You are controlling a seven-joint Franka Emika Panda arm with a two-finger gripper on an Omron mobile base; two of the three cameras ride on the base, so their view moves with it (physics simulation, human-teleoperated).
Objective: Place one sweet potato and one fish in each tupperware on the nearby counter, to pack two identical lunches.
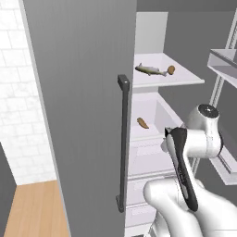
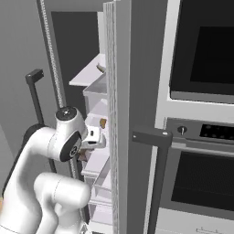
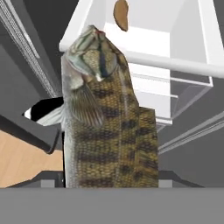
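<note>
Olive-brown and scaly, a barred fish (image 3: 105,118) rises head-up from the gripper, evidently pinched between fingers hidden beneath it for carrying to a tupperware. Behind its head, a smooth orange-brown sweet potato (image 3: 121,14) lies in a white fridge bin (image 3: 192,65); above that bin, a second fish (image 1: 150,70) and tuber (image 1: 171,70) rest on the shelf (image 1: 185,78).

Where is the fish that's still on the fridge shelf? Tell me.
The fish lies on the upper white fridge shelf in the left base view, just left of a sweet potato and above the shelf holding another sweet potato.
</note>
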